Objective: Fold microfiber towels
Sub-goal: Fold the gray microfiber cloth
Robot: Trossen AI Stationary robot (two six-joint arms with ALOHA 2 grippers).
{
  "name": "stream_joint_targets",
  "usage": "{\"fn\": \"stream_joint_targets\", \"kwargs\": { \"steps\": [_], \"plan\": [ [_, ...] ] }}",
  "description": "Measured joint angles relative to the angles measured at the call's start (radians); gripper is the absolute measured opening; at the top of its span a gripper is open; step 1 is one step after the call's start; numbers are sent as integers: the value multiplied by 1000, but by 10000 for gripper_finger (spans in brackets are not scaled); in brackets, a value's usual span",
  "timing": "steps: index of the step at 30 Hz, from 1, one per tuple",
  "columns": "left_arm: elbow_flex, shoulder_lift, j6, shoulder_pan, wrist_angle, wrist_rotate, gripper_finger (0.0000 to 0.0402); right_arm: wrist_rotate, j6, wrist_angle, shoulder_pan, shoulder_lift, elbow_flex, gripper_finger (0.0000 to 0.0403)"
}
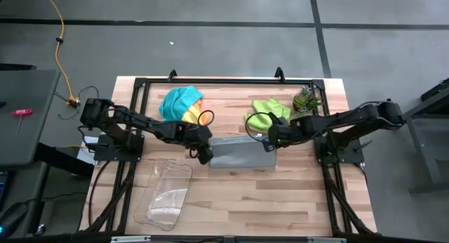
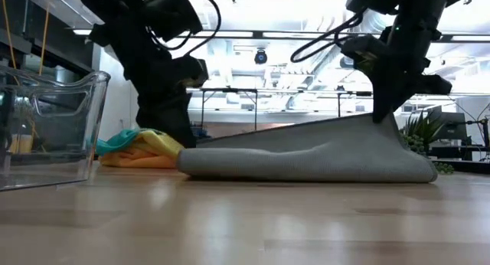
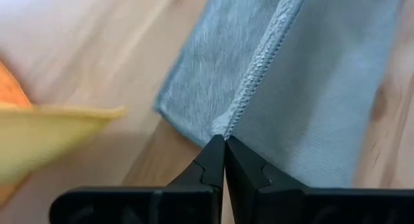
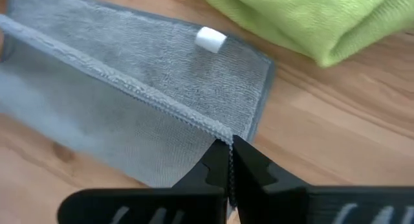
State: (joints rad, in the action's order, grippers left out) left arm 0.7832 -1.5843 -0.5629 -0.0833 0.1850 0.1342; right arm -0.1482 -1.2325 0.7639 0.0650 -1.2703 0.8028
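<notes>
Wooden desk [image 1: 231, 194], 2 dark arms reaching in from either side. Clear plastic tray [image 1: 168, 194] sits at the near-left part of the desk, well apart from both grippers; in the low view it stands at the left edge, in front of the towel pile. Small spiky green plant [image 1: 306, 100] at the far right, just beside the lime green towel [image 1: 269, 109], which lies bunched near the right arm's wrist. Far left: a heap with the teal blue towel [image 1: 179, 100] on top, the yellow towel [image 1: 191, 115] and the orange towel [image 1: 199, 103] poking out at its right side, close behind the left gripper. Cable loops hang over both arms near these piles.

Grey towel [image 1: 237, 152] lies mid-desk between the 2 grippers, folded over into a long strip. Left gripper [image 1: 204, 156] is at its left end, fingers [image 3: 207, 169] pressed together on the stitched hem at the corner. Right gripper [image 1: 269, 145] is at its right end, fingers [image 4: 252, 166] likewise clamped on the hemmed edge at a corner. In the low view the right end is lifted off the desk into a peak under the right gripper, the rest sloping down toward the left and resting on the wood. A small white tag [image 4: 210, 39] shows on the grey towel's lower layer, just short of the lime green one.
</notes>
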Motion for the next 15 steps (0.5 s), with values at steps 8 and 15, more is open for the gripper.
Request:
{"fn": "stream_joint_targets", "kwargs": {
  "steps": [8, 15],
  "plan": [
    [0, 12, 9, -28, 6, 32, 0, -9, -20, -15, 0, -80, 0, 0],
    [0, 12, 6, -27, 31, 23, 0, -19, -39, -49, -2, -167, 0, 0]
  ]
}}
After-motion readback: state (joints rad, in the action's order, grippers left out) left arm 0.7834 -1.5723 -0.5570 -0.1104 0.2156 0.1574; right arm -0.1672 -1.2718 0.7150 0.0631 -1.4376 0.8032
